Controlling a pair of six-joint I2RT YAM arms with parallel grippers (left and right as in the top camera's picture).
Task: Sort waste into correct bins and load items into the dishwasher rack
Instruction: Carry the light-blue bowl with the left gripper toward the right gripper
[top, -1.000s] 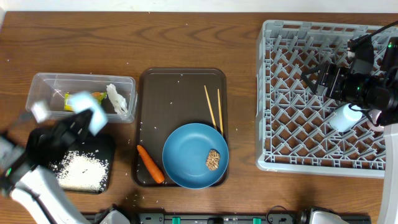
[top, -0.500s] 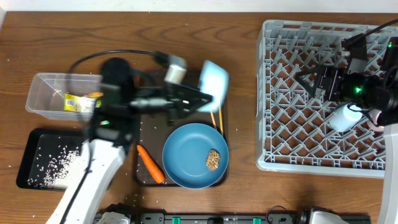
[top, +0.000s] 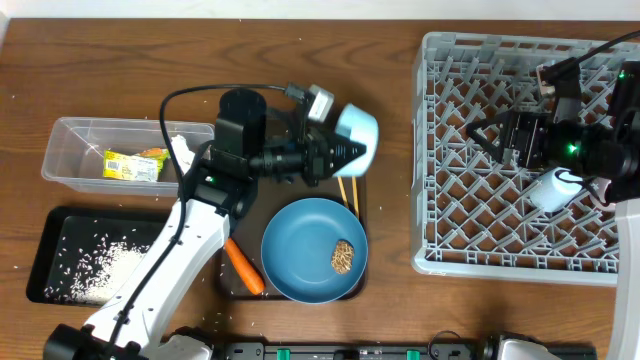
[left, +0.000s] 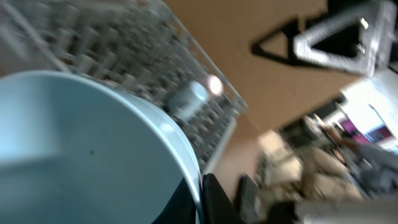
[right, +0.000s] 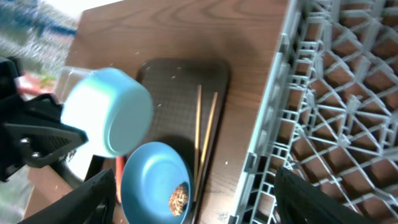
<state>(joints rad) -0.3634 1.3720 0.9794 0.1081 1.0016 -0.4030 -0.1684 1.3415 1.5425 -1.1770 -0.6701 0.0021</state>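
My left gripper (top: 345, 152) (left: 200, 198) is shut on the rim of the pale blue bowl (top: 358, 127) (left: 93, 143) (right: 109, 112), which hangs tilted above the back of the brown serving tray (top: 250, 135). My right gripper (top: 482, 135) (right: 196, 180) stands open and empty over the left part of the grey dishwasher rack (top: 520, 260) (right: 336, 93). The blue plate (top: 305, 245) (right: 152, 180) carries a brown food lump (top: 342, 256) (right: 179, 198). Beside it lie the carrot (top: 243, 263) and the chopsticks (top: 345, 178) (right: 202, 134). Rice (top: 105, 255) lies in the black tray (top: 50, 240).
The clear tub (top: 70, 135) at the left holds the yellow-green wrapper (top: 130, 165) and white tissue (top: 183, 155). A small cup (top: 555, 188) (left: 186, 99) lies in the rack below my right arm. Loose rice grains dot the wooden table (top: 390, 290).
My left arm swung from the black tray at the left to above the brown tray, carrying the bowl. My right gripper shifted slightly left over the rack.
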